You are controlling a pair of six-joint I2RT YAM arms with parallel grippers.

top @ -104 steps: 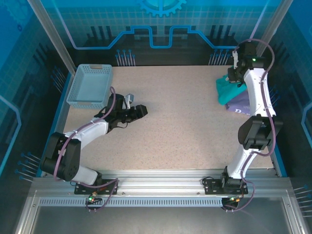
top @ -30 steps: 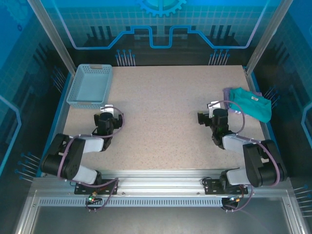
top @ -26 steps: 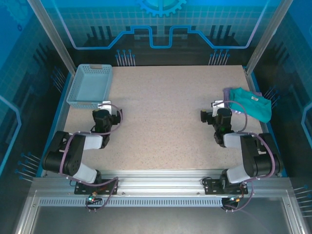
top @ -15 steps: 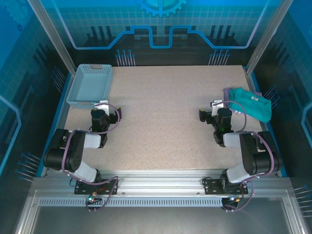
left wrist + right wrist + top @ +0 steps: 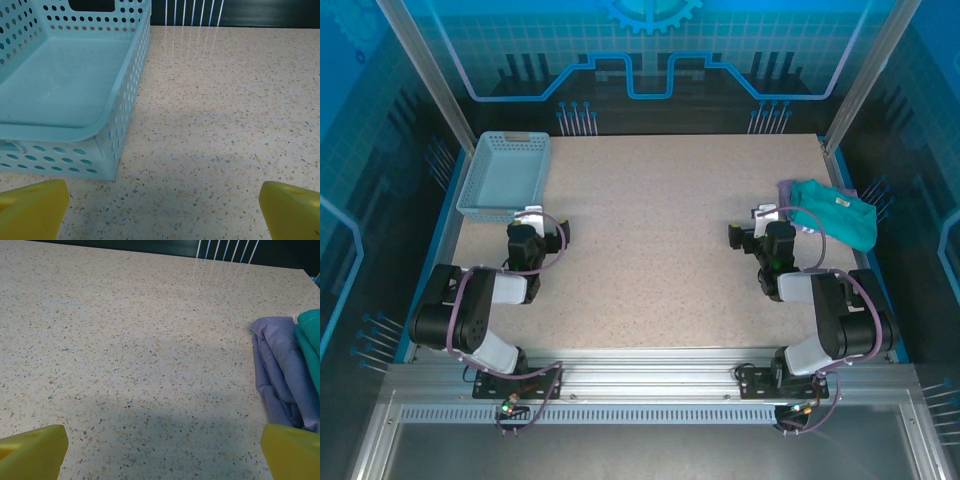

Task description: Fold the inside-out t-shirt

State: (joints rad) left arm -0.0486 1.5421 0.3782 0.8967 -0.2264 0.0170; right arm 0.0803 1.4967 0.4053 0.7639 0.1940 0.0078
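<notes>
Crumpled teal shirt at the right edge, both arms folded low.

The inside-out t-shirt (image 5: 838,222) lay bunched at the right edge of the table (image 5: 660,260), in the upper right of the overhead view, touching a lavender garment (image 5: 280,372). The left gripper (image 5: 528,222) sat low beside the blue basket (image 5: 65,90), its fingers spread wide. The right gripper (image 5: 761,224) sat just left of the clothes, equally wide and holding nothing.

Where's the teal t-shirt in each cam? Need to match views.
Top external: t-shirt bunched at the right edge of the table.
Right wrist: teal sliver at the picture's right edge, just past the lavender garment.
Left wrist: faces the blue basket instead.
Shared landmark: the lavender garment, against the shirt's left side in both.
</notes>
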